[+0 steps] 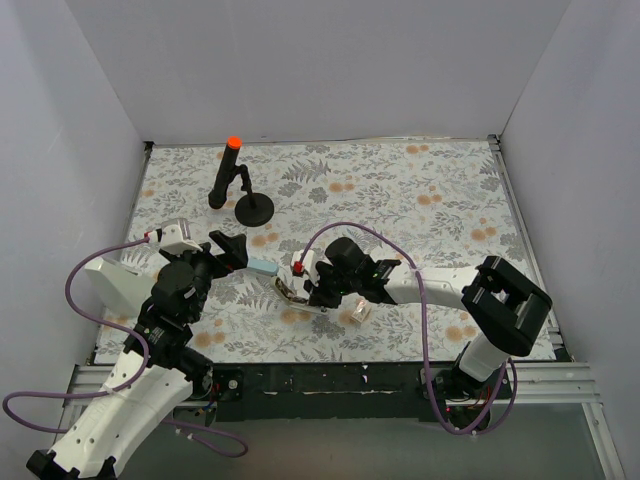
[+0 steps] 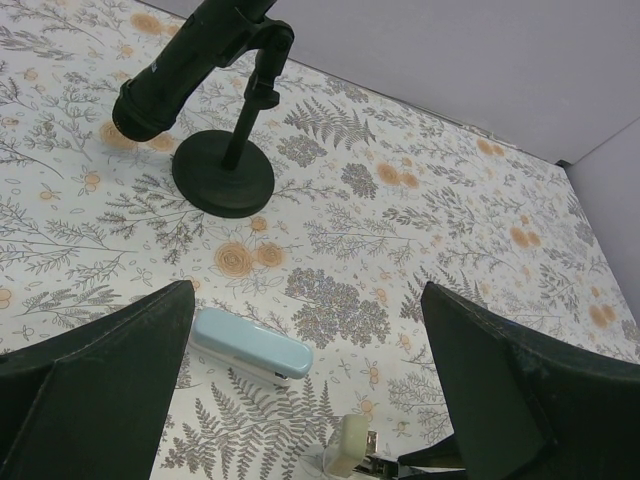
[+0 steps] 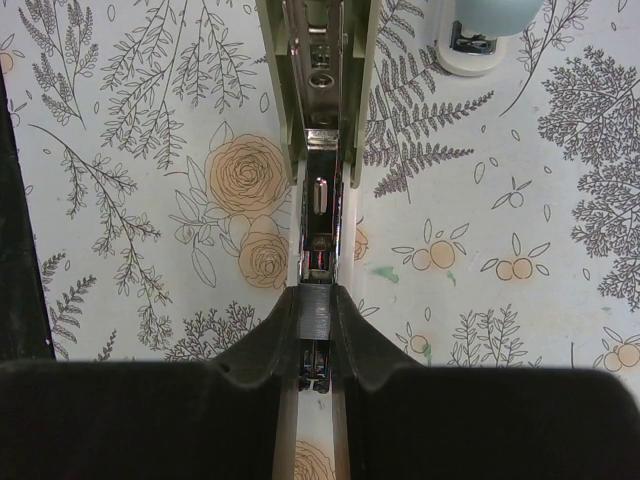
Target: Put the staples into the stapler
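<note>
Stapler (image 3: 322,90): pale olive-green body, lying open on the floral table (image 1: 420,200) near the middle of the near half. The silver channel faces up and runs straight away from the right wrist camera. Its near end is covered by the fingers.

Right gripper (image 3: 315,330): jaws narrow, pinching the staples (image 3: 315,303), a small grey block, directly over the channel. Cannot tell whether the block touches the metal.

Cardboard box (image 1: 358,312): small, whitish, on the table just beside the right gripper on its right side; details too small to make out.

Light blue bar (image 2: 250,346): just beyond the stapler's far end, apart from it; only its tip shows in the right wrist view.

Left gripper (image 1: 228,247): jaws spread wide, holding nothing, near the blue bar.

Black stand (image 2: 222,172) with an orange tip sits farther back, well apart.
</note>
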You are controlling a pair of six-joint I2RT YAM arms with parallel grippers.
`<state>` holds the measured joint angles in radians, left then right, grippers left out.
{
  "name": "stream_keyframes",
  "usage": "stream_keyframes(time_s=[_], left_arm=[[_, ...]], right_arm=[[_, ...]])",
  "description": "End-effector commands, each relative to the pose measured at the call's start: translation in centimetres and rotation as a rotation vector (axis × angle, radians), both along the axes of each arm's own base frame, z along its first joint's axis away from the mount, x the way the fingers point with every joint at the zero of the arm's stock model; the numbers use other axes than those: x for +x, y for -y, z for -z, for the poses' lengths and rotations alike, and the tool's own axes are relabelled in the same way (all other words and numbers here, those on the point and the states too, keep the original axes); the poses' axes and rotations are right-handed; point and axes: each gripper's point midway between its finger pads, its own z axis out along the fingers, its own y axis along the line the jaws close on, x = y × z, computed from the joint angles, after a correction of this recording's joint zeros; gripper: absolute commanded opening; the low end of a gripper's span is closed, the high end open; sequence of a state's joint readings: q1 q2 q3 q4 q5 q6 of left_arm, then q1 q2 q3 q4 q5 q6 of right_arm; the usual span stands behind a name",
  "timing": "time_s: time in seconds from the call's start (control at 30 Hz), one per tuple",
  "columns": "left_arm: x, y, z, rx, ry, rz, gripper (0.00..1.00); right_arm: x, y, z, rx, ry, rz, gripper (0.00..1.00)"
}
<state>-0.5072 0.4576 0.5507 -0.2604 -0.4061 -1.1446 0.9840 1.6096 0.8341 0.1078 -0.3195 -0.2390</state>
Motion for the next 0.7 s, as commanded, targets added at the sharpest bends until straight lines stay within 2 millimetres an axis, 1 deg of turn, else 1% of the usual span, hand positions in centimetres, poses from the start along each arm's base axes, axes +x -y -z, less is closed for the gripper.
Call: stream_keyframes(time_s=[0.0, 0.27, 0.37, 0.5, 0.67], left_arm=[[0.1, 0.0, 0.1, 0.009, 0.002, 0.004, 0.98], [0.1, 0.0, 0.1, 0.009, 0.0, 0.004, 0.98], [0.1, 0.0, 0.1, 0.009, 0.0, 0.006, 0.98], [0.1, 0.0, 0.1, 0.009, 0.0, 0.006, 0.98], [0.1, 0.0, 0.1, 0.009, 0.0, 0.006, 0.98]], right_arm=[[0.0, -0.3, -0.1, 0.007, 0.005, -0.003, 0.13], [0.2, 0.3, 0.6, -0.048, -0.009, 0.019, 0.15], [0.4, 0.5, 0.7, -0.067, -0.008, 0.032, 0.15], [0.6, 0.5, 0.2, -0.074, -0.003, 0.039, 0.16], [0.7, 1.2, 0.6, -0.13, -0.015, 0.057, 0.18]])
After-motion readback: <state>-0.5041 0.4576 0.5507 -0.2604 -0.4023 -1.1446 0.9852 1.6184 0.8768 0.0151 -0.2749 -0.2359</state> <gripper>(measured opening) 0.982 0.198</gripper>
